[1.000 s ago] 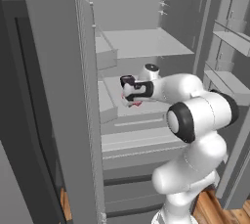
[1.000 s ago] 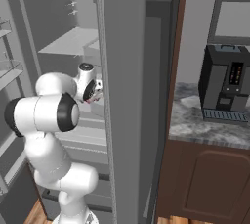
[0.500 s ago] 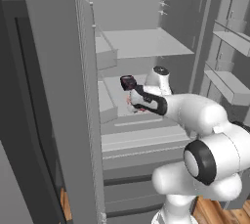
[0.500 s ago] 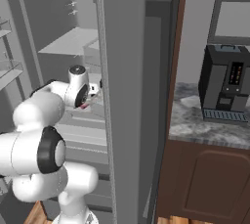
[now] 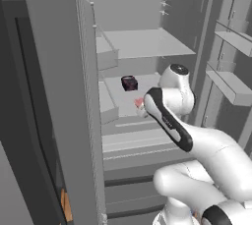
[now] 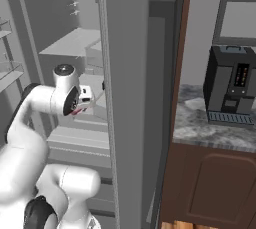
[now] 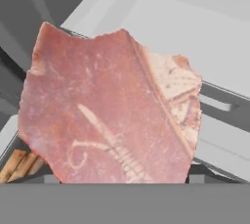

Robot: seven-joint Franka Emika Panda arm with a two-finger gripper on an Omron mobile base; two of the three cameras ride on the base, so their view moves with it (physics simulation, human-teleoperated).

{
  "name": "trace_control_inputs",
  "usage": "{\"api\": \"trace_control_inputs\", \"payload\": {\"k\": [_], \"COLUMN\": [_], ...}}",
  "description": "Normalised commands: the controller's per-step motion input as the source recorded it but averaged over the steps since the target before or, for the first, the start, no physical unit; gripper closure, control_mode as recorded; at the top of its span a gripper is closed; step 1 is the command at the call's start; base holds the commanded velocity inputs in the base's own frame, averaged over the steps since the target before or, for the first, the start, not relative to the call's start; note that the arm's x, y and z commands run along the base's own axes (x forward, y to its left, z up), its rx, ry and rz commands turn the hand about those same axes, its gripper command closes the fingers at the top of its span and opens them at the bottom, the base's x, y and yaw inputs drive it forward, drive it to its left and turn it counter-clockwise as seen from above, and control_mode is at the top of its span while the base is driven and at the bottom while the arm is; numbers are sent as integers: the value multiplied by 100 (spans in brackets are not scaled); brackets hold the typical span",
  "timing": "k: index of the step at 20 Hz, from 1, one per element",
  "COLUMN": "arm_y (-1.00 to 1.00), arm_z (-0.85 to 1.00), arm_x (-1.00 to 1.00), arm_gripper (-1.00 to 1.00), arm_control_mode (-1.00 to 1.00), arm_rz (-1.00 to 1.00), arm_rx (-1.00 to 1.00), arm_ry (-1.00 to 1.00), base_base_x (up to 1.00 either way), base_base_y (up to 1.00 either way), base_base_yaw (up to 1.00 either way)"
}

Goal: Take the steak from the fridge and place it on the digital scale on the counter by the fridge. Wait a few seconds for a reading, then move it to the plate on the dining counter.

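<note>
Pink steak point(image 7: 110, 108) sits clamped in the pincer point(image 5: 141, 105) just off the fridge point(image 5: 147, 47) shelf, a purple box point(image 5: 129, 82) at 11 o'clock; next comes swinging to the scale.

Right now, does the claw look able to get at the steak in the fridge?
Probably yes. The steak lies right up against the claw, with nothing between them inside the open fridge. The jaws already grip it.
</note>
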Motion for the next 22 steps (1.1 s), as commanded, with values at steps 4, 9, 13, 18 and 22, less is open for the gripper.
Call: {"api": "trace_control_inputs", "payload": {"k": [4, 9, 13, 18, 22], "arm_y": [-2, -8, -26, -18, -38], "arm_z": [65, 69, 59, 58, 35], "arm_x": [-100, -95, -49, -66, -83], "arm_gripper": [100, 100, 100, 100, 100], "arm_control_mode": [-100, -100, -100, -100, -100], "arm_rz": [0, -2, -23, -33, -20], "arm_rx": [0, 0, 0, 0, 4], "arm_ry": [0, 3, 14, 11, 1], "base_base_x": [0, 0, 0, 0, 0], "base_base_y": [0, 0, 0, 0, 0], "base_base_yaw": [0, 0, 0, 0, 0]}}
